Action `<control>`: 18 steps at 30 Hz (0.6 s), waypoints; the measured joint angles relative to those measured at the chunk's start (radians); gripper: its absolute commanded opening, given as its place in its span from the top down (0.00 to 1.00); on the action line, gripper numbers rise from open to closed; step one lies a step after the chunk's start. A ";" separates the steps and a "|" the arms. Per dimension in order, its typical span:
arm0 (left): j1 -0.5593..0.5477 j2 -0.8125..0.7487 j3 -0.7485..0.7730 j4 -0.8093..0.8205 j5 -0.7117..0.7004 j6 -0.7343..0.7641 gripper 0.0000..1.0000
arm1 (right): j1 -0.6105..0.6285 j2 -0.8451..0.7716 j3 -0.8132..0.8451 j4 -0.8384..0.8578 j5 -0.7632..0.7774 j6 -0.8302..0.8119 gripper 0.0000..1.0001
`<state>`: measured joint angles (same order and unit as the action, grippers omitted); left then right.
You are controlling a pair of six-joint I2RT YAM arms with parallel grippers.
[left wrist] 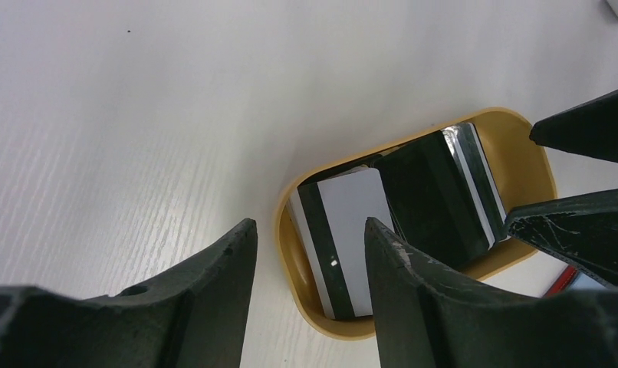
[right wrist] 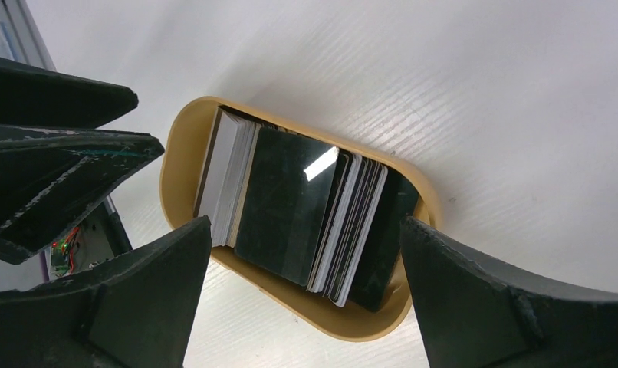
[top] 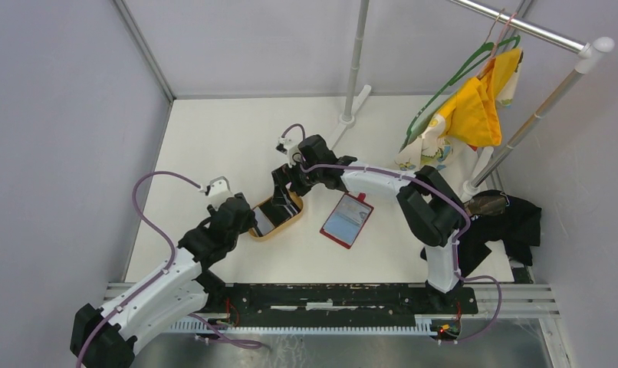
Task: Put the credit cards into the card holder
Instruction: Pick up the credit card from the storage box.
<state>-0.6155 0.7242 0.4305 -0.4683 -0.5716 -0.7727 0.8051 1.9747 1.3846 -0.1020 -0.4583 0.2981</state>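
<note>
Over tray [right wrist: 174,157] of cards [right wrist: 283,199]: left gripper [left wrist: 306,226] part-spread; right gripper [right wrist: 306,222] spread wide; holder [top: 346,221] open, right of tray.

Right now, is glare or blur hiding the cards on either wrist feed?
Right wrist: a white glare patch on the top black card, edges sharp. Left wrist: a tiny glint on the cards; its own dark, soft-focus fingers cover part of the tray. Top external: evenly lit, cards tiny.
</note>
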 measured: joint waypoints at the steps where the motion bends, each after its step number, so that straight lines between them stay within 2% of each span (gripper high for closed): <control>1: 0.000 0.004 0.000 -0.002 0.001 -0.003 0.41 | 0.003 0.006 0.001 -0.003 0.007 0.011 0.02; 4: 0.000 0.013 0.000 -0.005 0.005 -0.010 0.42 | 0.016 0.021 0.002 -0.020 0.027 0.040 0.02; 11: 0.000 0.026 0.000 -0.006 0.031 -0.019 0.56 | 0.047 0.025 0.026 -0.066 0.126 0.092 0.02; 18: 0.000 0.089 0.000 -0.006 0.055 -0.020 0.59 | 0.066 0.047 0.034 -0.080 0.200 0.153 0.02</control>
<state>-0.6155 0.8131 0.4305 -0.4744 -0.5163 -0.7929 0.8707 2.0216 1.4189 -0.1825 -0.2588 0.4507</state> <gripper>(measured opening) 0.418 0.979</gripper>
